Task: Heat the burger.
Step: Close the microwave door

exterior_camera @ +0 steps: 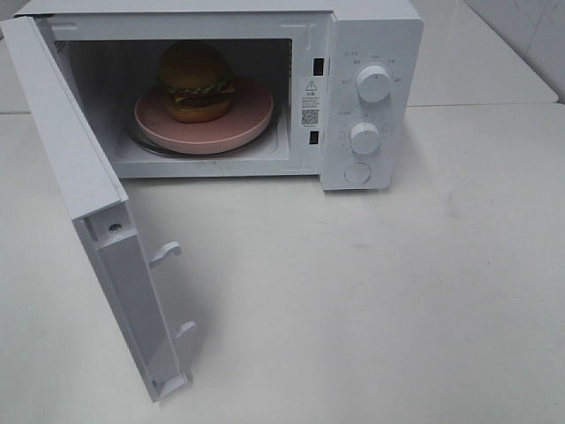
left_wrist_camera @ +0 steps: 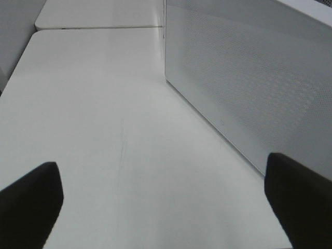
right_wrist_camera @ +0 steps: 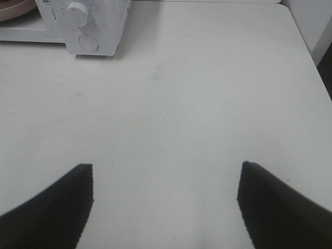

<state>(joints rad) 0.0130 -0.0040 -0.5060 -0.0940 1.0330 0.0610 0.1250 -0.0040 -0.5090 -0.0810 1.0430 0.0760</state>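
the left gripper (left_wrist_camera: 165, 207) stands wide open well above the table (left_wrist_camera: 104, 129), its two dark fingers (left_wrist_camera: 31, 202) far apart, gripping and touching nothing. the perforated panel of the microwave door (left_wrist_camera: 249, 78) stands just beside it. the right gripper (right_wrist_camera: 166, 207) is spread just as wide over bare tabletop, its fingers (right_wrist_camera: 282, 207) closed on nothing, well apart from the microwave's control panel (right_wrist_camera: 96, 26).

a sticker (exterior_camera: 310, 102) on the frame beside the cavity carries a warning triangle and a qr code; its text is too small to read. the small marks ringing the upper knob (exterior_camera: 374, 84) and lower knob (exterior_camera: 365, 138) cannot be read either. a round button (exterior_camera: 357, 174) sits under them.

the white microwave (exterior_camera: 371, 35) stands at the far edge of the table, toward the far left corner. its door (exterior_camera: 79, 150) hangs fully open, reaching toward the near left corner, two latch hooks showing on its free edge. the burger (exterior_camera: 195, 79) sits upright inside the cavity on the pink plate (exterior_camera: 243, 119). the near right part of the table (exterior_camera: 397, 291), from the microwave's front to the near edge and right edge, is open surface.
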